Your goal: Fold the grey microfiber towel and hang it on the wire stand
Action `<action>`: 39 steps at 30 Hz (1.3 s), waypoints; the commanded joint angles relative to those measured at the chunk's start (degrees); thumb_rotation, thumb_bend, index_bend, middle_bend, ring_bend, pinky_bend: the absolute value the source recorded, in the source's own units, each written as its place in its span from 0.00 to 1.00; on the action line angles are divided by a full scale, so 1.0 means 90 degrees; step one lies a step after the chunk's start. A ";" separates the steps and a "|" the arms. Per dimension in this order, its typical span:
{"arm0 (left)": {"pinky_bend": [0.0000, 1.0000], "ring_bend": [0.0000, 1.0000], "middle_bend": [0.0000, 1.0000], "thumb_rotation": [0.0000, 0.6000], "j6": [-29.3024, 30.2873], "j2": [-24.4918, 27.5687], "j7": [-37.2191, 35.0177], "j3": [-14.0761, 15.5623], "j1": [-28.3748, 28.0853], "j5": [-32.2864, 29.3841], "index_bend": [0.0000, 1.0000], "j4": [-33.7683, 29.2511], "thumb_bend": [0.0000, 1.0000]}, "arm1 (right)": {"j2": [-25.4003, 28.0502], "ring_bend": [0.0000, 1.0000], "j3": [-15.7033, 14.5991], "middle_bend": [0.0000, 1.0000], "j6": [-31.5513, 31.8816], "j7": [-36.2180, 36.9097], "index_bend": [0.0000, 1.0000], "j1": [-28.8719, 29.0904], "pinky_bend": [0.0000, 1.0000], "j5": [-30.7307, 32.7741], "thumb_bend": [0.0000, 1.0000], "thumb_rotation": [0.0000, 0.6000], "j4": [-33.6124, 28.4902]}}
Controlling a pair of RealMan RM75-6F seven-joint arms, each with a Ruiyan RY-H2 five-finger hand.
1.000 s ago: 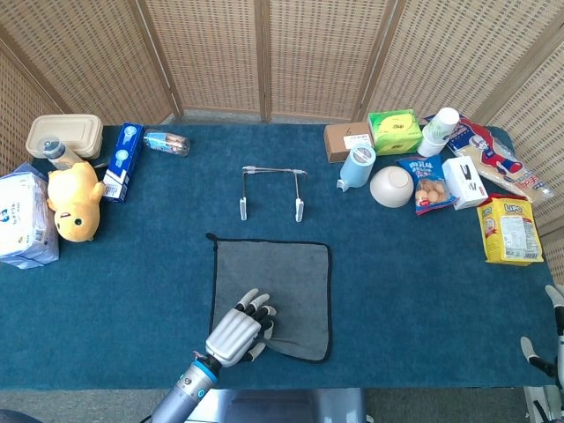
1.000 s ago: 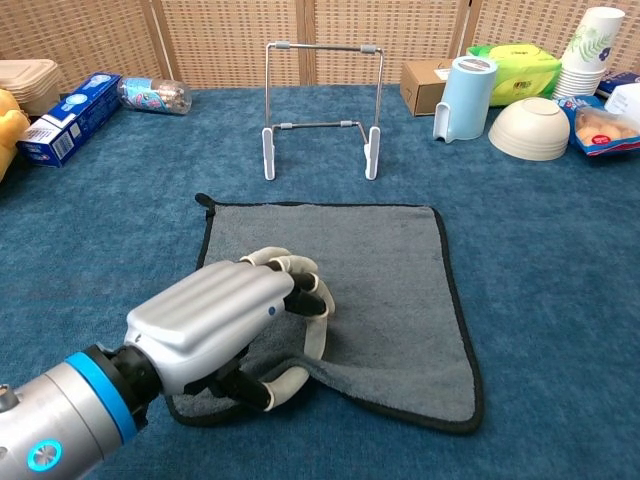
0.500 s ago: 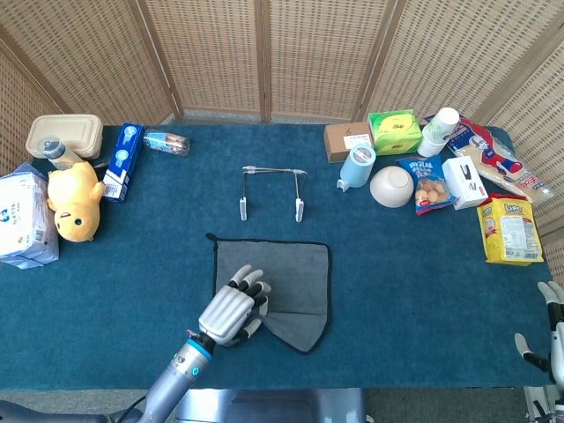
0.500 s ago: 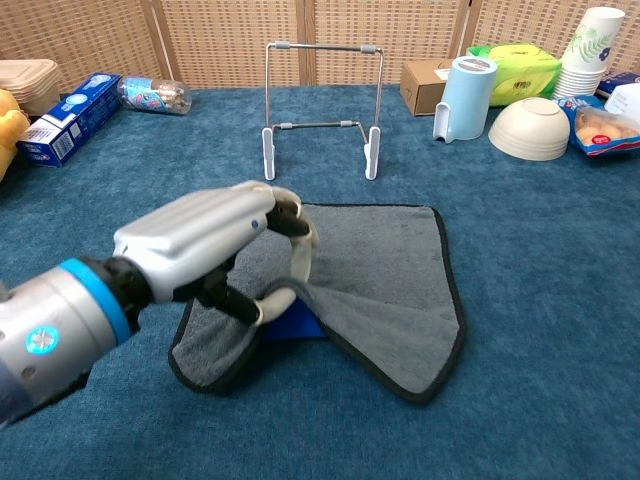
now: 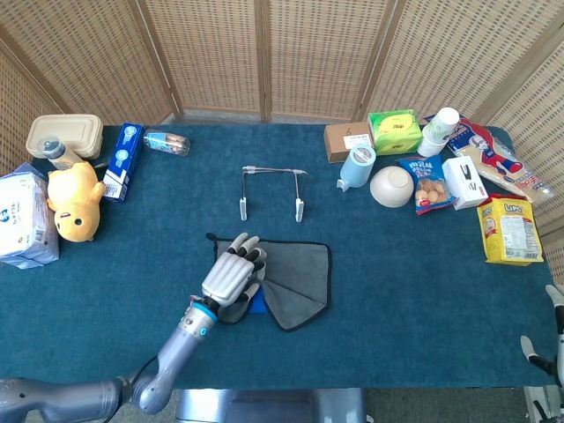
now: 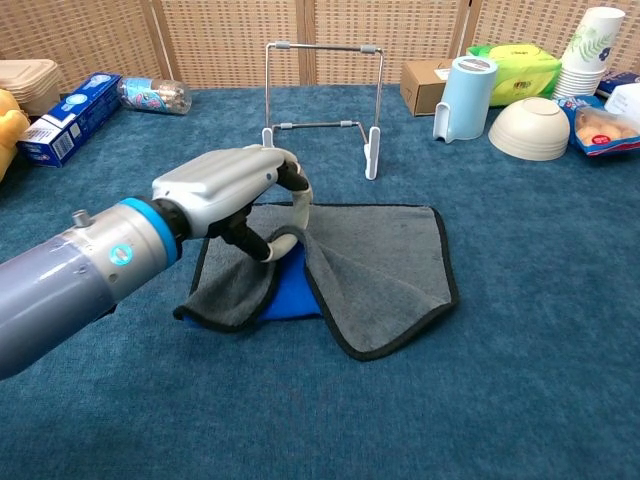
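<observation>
- Nearest the robot, the left arm reaches in from the lower left, and the left hand (image 6: 245, 200) is closed on the near edge of the grey microfiber towel (image 6: 385, 270), the cloth pinched between thumb and curled fingers.
- A second ago that hand lay low on the towel's near edge, around its middle, with the towel spread flat; half a second ago the middle of that edge was already raised. Now the hand is further from the robot and higher, over the towel's left side, dragging the near edge toward the far edge.
- The lifted part drapes down from the hand in a loose fold, and a blue underside (image 6: 292, 292) shows beneath it.
- The towel's far right part lies flat on the blue worktop (image 6: 520, 380); its near right corner has pulled inward, so the outline is now skewed rather than square.
- This reads as the first fold under way, not finished: the edges are not yet laid together, and the fold looks uneven.
- The right hand (image 5: 548, 352) barely shows at the lower right edge of the head view, well apart from the towel; whether its fingers are apart or together cannot be told.
- Just beyond the towel stands the wire stand (image 6: 322, 105), upright and bare, with nothing hung on it.
- Furthest back sit a white bowl (image 6: 529, 127) and a pale blue container (image 6: 463, 98) on the right, and a blue box (image 6: 68, 115) on the left.
</observation>
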 commanded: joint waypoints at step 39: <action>0.00 0.00 0.09 1.00 -0.0359 -0.1126 -0.0815 -0.0315 -0.1358 -0.0267 0.25 0.2574 0.44 | 0.0135 0.00 0.0040 0.08 0.0088 -0.0011 0.08 -0.0168 0.00 0.0153 0.28 1.00 -0.0102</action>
